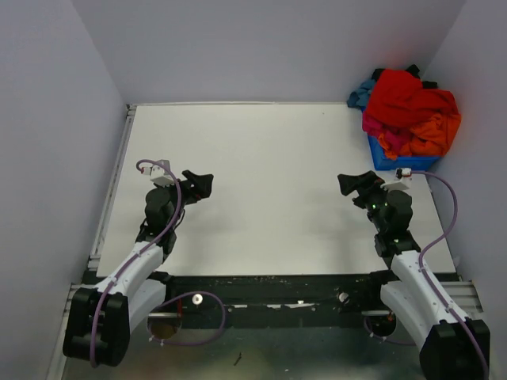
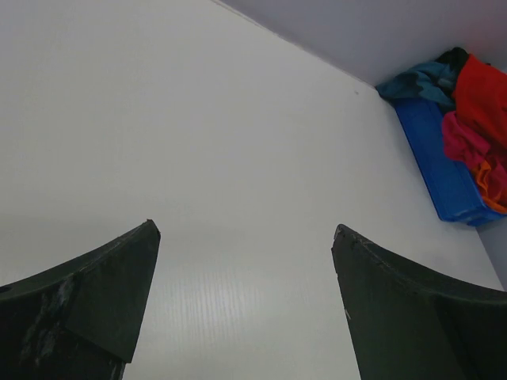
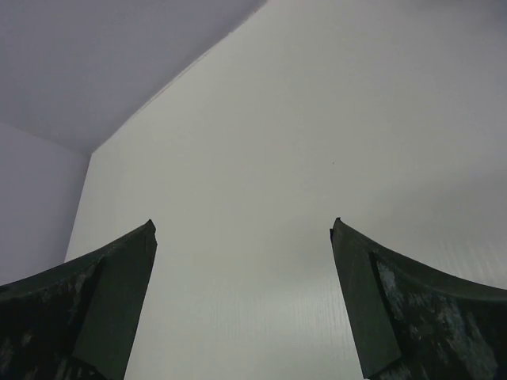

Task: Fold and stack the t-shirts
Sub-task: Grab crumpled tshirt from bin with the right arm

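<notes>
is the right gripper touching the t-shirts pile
Apart. The top external view shows bare table between the right gripper and the t-shirts heaped in the blue bin; its wrist view shows the jaws open and empty.

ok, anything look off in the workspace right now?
Only the blue bin in the far right corner. The t-shirts are heaped crumpled well above its rim, and a blue one spills over its far end. Nothing looks damaged.
</notes>
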